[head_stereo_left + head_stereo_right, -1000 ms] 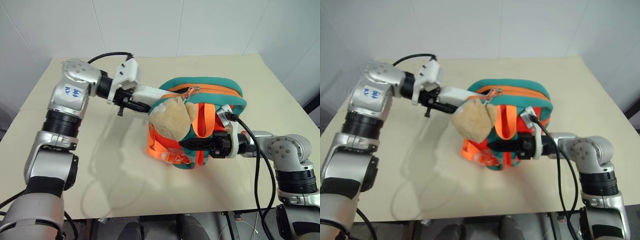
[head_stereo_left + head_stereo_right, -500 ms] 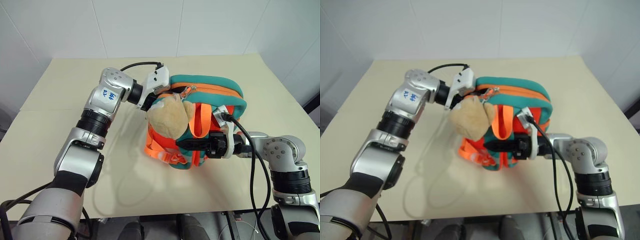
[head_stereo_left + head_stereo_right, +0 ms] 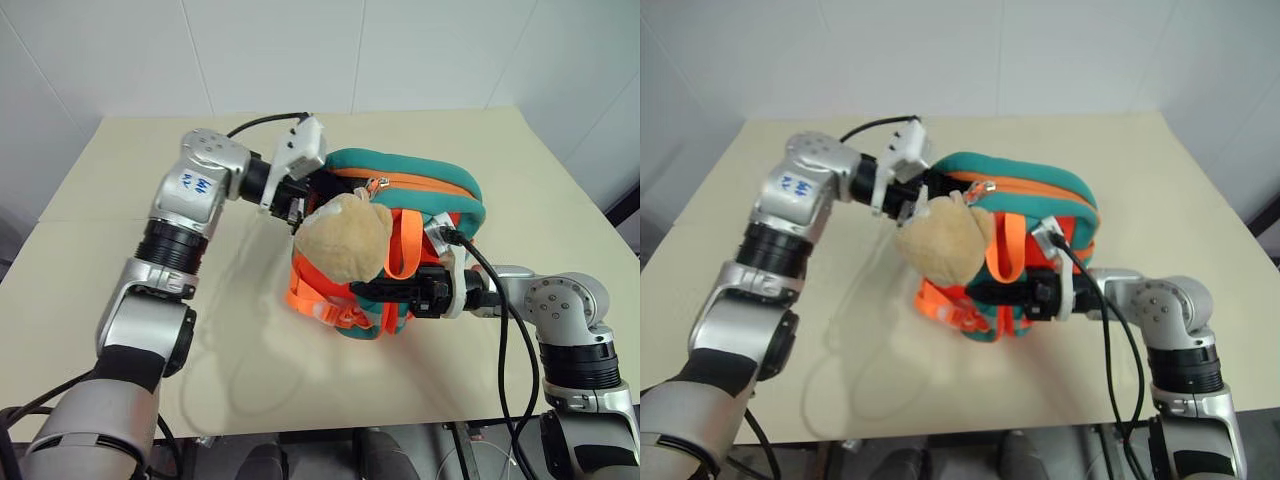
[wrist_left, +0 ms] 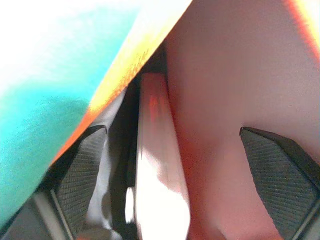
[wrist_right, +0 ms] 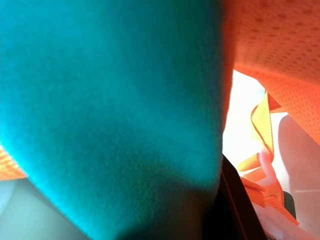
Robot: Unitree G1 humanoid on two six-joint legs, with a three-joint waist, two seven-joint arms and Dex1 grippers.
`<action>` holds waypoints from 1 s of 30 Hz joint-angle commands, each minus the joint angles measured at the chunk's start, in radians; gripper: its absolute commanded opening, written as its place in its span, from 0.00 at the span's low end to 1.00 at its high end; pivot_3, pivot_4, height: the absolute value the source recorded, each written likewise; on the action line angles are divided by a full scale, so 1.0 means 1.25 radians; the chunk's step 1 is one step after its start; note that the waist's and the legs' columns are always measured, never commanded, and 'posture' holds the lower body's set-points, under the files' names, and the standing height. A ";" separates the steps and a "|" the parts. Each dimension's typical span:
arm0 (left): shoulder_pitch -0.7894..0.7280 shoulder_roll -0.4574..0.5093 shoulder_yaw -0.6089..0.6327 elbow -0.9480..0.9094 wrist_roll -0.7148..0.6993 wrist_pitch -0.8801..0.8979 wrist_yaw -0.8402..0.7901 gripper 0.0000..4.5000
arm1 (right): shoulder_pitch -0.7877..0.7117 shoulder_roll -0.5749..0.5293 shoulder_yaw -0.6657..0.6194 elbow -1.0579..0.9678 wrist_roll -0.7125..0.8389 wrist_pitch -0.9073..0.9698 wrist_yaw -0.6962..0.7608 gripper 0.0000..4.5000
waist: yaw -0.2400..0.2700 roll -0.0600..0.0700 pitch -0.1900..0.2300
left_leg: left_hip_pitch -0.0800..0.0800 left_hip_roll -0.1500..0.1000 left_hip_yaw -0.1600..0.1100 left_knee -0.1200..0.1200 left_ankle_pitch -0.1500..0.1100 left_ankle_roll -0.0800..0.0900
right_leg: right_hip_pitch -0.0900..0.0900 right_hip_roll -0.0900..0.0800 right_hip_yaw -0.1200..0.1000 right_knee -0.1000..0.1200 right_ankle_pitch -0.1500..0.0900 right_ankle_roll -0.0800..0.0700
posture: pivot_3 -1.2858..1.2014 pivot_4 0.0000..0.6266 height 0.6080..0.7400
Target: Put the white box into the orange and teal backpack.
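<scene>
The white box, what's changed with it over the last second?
The left hand pushed the white box from outside into the orange and teal backpack, then opened and let go; the box now lies inside. The right hand kept its shut grip on the backpack's front, and the backpack stayed put.

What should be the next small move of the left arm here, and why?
Probably draw the left gripper straight back out of the orange and teal backpack. Its fingers stand wide apart inside the opening, and the white box lies loose between them in the bag, so it seems released. The right gripper grips the bag's front.
</scene>
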 commanded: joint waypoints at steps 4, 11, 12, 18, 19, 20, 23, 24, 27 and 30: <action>-0.023 0.108 0.062 0.007 -0.021 -0.043 -0.045 0.99 | 0.001 0.004 0.005 -0.015 0.005 -0.001 -0.004 0.12 | 0.000 0.000 0.000 | 0.000 0.000 0.000 0.000 0.000 0.000 | 0.000 0.000 0.000 0.000 0.000 0.000 | 0.52 0.24 1.00; -0.007 0.253 0.080 -0.021 -0.040 0.016 -0.122 0.99 | 0.001 0.001 0.005 -0.011 0.004 0.000 -0.002 0.12 | -0.002 0.000 0.000 | 0.000 0.000 0.000 0.000 0.000 0.000 | 0.000 0.000 0.000 0.000 0.000 0.000 | 0.52 0.24 1.00; -0.001 0.270 0.085 -0.042 -0.056 0.043 -0.130 0.99 | 0.001 0.000 0.006 -0.010 0.003 0.000 -0.001 0.12 | -0.001 0.000 0.000 | 0.000 0.000 0.000 0.000 0.000 0.000 | 0.000 0.000 0.000 0.000 0.000 0.000 | 0.52 0.24 1.00; 0.086 0.337 0.131 -0.244 -0.206 0.205 -0.144 0.99 | -0.007 0.002 0.012 0.000 -0.002 -0.002 0.003 0.12 | -0.001 0.000 0.000 | 0.000 0.000 0.000 0.000 0.000 0.000 | 0.000 0.000 0.000 0.001 0.000 0.000 | 0.52 0.24 1.00; 0.104 0.342 0.137 -0.280 -0.226 0.217 -0.135 0.99 | -0.008 0.002 0.013 0.002 -0.003 -0.003 0.004 0.12 | -0.001 0.000 0.000 | 0.000 0.000 0.000 0.000 0.000 0.000 | 0.000 0.000 0.000 0.001 0.000 0.000 | 0.52 0.24 1.00; 0.120 0.346 0.142 -0.311 -0.242 0.227 -0.122 0.99 | -0.009 0.002 0.015 0.003 -0.004 -0.003 0.006 0.12 | -0.001 0.000 0.000 | 0.000 0.000 0.000 0.000 0.000 0.000 | 0.000 0.000 0.000 0.001 0.000 0.000 | 0.52 0.24 1.00; 0.155 0.346 0.150 -0.389 -0.284 0.254 -0.089 0.99 | -0.014 0.004 0.020 0.010 -0.007 -0.004 0.009 0.12 | -0.001 0.000 0.000 | 0.001 0.000 0.000 0.001 0.000 0.000 | 0.000 0.000 0.000 0.002 0.000 0.000 | 0.52 0.24 1.00; 0.162 0.344 0.149 -0.408 -0.292 0.257 -0.082 0.99 | -0.016 0.004 0.021 0.012 -0.008 -0.004 0.011 0.12 | -0.001 0.000 0.000 | 0.001 0.000 0.000 0.001 0.000 0.000 | 0.000 0.000 0.000 0.002 0.000 0.000 | 0.52 0.24 1.00; 0.166 0.324 0.155 -0.448 -0.324 0.275 -0.051 0.99 | -0.021 0.006 0.025 0.018 -0.011 -0.005 0.014 0.12 | -0.001 0.000 0.000 | 0.001 0.000 0.000 0.001 0.000 0.000 | 0.001 0.000 0.000 0.002 0.000 0.000 | 0.52 0.24 1.00; 0.163 0.302 0.150 -0.470 -0.337 0.280 -0.026 0.99 | -0.022 0.007 0.026 0.020 -0.011 -0.005 0.015 0.12 | -0.001 0.000 0.000 | 0.001 0.000 0.000 0.001 0.000 0.000 | 0.001 0.000 0.000 0.002 0.000 0.000 | 0.52 0.24 1.00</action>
